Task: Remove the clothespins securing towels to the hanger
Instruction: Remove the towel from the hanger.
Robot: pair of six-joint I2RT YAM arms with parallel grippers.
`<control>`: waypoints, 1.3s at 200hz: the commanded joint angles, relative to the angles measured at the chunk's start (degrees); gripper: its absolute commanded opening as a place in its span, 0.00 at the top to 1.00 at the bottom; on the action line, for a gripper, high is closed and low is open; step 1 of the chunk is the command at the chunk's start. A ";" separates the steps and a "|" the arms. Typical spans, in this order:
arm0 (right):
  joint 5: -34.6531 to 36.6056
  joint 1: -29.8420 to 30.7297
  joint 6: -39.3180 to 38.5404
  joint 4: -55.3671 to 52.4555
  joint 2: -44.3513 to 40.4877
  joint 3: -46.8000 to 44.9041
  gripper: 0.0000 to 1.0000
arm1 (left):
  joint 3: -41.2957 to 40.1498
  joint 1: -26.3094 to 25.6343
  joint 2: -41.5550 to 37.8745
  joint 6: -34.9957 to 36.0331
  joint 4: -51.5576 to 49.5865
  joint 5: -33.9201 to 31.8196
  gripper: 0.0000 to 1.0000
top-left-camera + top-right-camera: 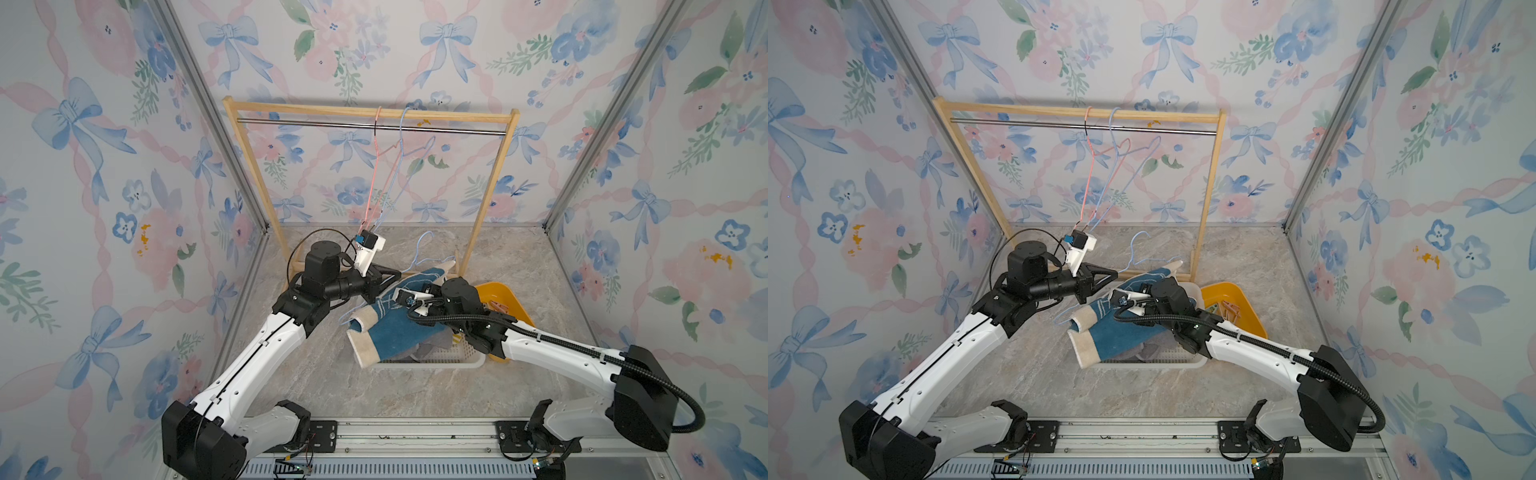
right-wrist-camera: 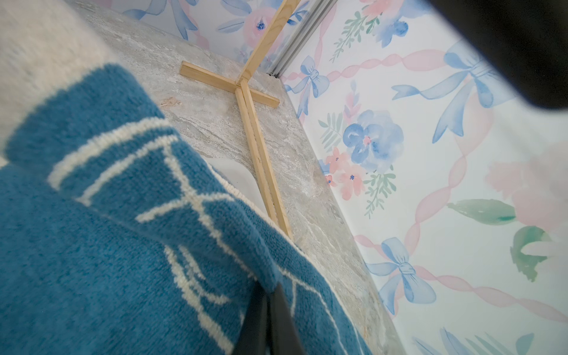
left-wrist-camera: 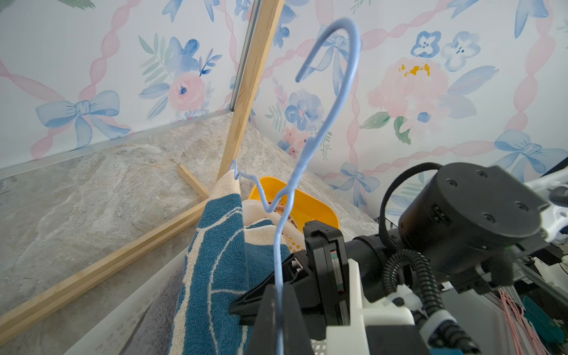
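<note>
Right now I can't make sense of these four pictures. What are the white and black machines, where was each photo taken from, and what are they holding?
Those are two robot arms, a left arm and a right arm. The two wide pictures come from a twin camera overhead, showing nearly the same scene. The two close-ups come from a small camera on each arm's wrist. Each arm ends in a pinching tool. The left tool is shut on a blue wire hanger with a blue towel draped over it. The right tool is pinched shut on that towel. On the tabletop below sit a white basket and, beside it, a yellow tub holding clothes pegs. A wooden rack stands behind.
</note>
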 commanded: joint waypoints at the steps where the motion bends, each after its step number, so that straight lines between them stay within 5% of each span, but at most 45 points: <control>1: 2.31 0.82 0.74 0.55 -1.88 -0.09 0.97 | -0.51 -0.03 -0.70 0.20 1.46 0.23 1.00; 260: 9.10 4.08 3.21 -8.10 -16.24 5.36 1.00 | -1.18 0.54 -0.90 0.73 1.48 -3.45 1.00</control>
